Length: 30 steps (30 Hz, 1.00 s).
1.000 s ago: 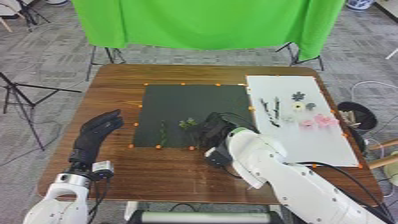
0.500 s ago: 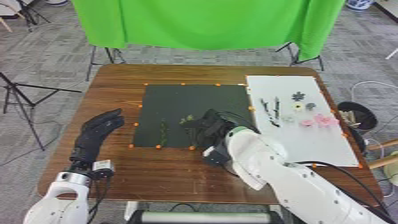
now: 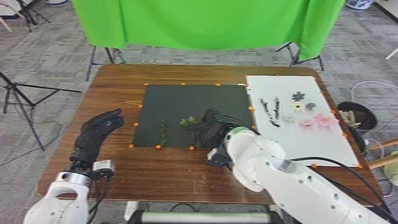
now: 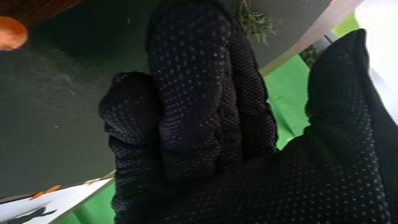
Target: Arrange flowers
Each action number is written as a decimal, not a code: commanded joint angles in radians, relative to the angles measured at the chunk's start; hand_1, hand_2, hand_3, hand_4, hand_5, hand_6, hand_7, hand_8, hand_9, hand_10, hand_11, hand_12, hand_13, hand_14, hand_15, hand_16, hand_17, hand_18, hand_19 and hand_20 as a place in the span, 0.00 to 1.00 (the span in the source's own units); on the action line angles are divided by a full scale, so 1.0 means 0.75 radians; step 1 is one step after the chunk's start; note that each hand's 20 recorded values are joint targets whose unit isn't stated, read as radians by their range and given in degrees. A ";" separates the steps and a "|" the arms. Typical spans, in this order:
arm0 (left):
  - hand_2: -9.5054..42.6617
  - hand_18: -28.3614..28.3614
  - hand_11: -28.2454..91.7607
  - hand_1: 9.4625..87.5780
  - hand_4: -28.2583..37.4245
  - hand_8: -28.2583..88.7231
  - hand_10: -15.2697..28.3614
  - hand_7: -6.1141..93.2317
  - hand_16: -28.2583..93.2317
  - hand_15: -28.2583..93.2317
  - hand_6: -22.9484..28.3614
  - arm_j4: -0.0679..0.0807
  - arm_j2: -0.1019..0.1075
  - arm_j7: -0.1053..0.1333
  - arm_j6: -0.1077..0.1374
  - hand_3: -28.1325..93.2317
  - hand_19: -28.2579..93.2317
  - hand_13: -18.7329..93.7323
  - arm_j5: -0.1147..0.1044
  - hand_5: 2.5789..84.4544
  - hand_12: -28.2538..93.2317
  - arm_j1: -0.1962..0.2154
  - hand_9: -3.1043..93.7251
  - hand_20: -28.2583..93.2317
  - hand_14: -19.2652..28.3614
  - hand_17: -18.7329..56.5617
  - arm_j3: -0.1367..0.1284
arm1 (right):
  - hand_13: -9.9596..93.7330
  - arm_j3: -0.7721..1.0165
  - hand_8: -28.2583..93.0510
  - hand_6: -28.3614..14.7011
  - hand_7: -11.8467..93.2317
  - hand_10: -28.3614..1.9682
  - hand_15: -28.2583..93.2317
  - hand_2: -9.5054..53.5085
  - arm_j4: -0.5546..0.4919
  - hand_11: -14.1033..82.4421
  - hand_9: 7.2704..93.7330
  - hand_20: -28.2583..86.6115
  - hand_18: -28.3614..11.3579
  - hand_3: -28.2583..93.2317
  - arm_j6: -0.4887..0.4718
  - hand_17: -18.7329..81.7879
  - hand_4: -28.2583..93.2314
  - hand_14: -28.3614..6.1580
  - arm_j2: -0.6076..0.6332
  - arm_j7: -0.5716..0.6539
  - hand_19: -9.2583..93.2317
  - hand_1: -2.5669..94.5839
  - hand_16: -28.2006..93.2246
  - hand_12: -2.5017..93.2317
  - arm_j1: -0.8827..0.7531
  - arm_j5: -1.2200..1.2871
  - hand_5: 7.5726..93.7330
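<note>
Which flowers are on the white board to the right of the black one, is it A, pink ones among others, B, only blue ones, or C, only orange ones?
A: pink flowers lie on the white board beside a pale one and dark ones.

The head camera faces forward and down; the wrist camera (much closer) shares the mat (image 3: 191,98).

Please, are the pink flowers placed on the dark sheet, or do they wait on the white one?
Not placed: the pink flowers lie on the white sheet, in its right half.
</note>
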 commanded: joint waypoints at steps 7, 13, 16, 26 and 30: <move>0.05 0.73 0.41 0.21 0.17 0.18 0.64 0.24 0.25 0.38 0.49 0.001 -0.017 -0.015 -0.021 0.81 0.33 0.47 0.004 0.51 0.36 0.016 0.46 0.35 0.76 0.30 -0.008 | 1.00 0.003 0.17 0.54 0.28 0.40 0.54 0.25 -0.008 0.36 0.96 0.47 0.49 0.60 -0.006 0.88 0.18 0.62 0.014 -0.014 0.89 0.37 0.44 0.21 0.004 -0.104 0.74; 0.05 0.73 0.41 0.20 0.17 0.18 0.64 0.24 0.25 0.38 0.49 0.000 -0.018 -0.014 -0.024 0.81 0.33 0.47 0.005 0.51 0.36 0.016 0.46 0.35 0.76 0.29 -0.009 | 1.00 -0.029 0.17 0.56 0.28 0.40 0.53 0.24 -0.005 0.35 0.96 0.47 0.48 0.61 -0.121 0.86 0.18 0.61 0.016 -0.029 0.90 0.36 0.44 0.21 0.015 -0.253 0.74; 0.05 0.73 0.41 0.20 0.18 0.18 0.64 0.24 0.25 0.38 0.49 0.003 -0.020 -0.019 -0.031 0.82 0.33 0.47 0.007 0.51 0.36 0.010 0.46 0.35 0.76 0.29 -0.007 | 1.00 -0.041 0.16 0.57 0.25 0.40 0.52 0.24 -0.009 0.35 0.95 0.47 0.47 0.61 -0.137 0.85 0.18 0.60 0.020 -0.038 0.90 0.35 0.45 0.22 0.011 -0.303 0.73; 0.05 0.73 0.41 0.20 0.17 0.18 0.64 0.24 0.25 0.38 0.49 0.004 -0.023 -0.021 -0.035 0.81 0.33 0.47 0.009 0.51 0.36 0.012 0.46 0.35 0.77 0.29 -0.013 | 0.98 -0.045 0.17 0.57 0.22 0.36 0.49 0.24 -0.021 0.30 0.89 0.46 0.44 0.61 -0.116 0.82 0.17 0.58 0.019 -0.069 0.90 0.34 0.48 0.22 0.013 -0.223 0.68; 0.05 0.73 0.41 0.20 0.18 0.18 0.64 0.24 0.25 0.37 0.49 0.002 -0.025 -0.019 -0.039 0.81 0.33 0.47 0.008 0.51 0.36 0.015 0.46 0.35 0.76 0.29 -0.016 | 0.98 -0.044 0.17 0.58 0.22 0.36 0.49 0.24 -0.032 0.30 0.88 0.46 0.43 0.61 -0.105 0.82 0.17 0.58 0.027 -0.089 0.90 0.34 0.48 0.22 0.014 -0.213 0.68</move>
